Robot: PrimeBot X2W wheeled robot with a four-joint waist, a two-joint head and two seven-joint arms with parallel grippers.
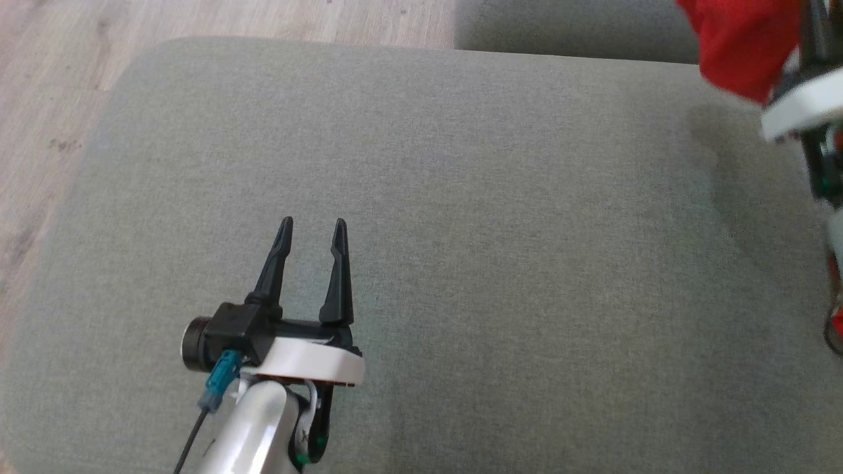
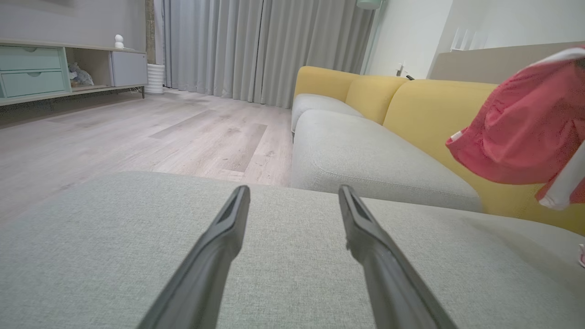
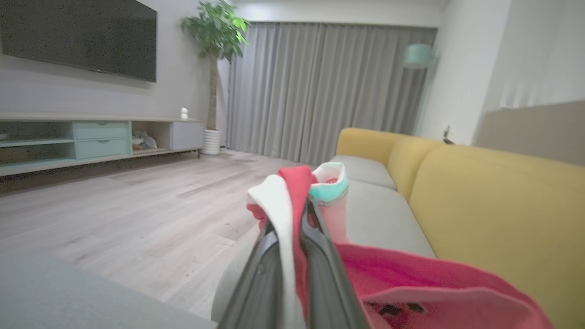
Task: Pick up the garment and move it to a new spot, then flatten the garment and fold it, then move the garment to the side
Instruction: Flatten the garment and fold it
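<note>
Pinching garment (image 3: 402,278), right hand (image 3: 292,219), tips hidden by fabric

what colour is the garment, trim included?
The garment is red-pink with white trim and a teal band at one opening; it shows best in the right wrist view.

You are looking down on a broad grey cushion (image 1: 461,197). Left of the cushion lies pale wooden floor (image 1: 59,99). Beyond the cushion stands a sofa (image 2: 429,109) with grey seats and yellow backrests. Across the floor from the cushion you see a low sideboard (image 2: 55,68), a wall television (image 3: 82,39), a potted plant (image 3: 215,32) and, farthest off, grey curtains (image 2: 256,45).
</note>
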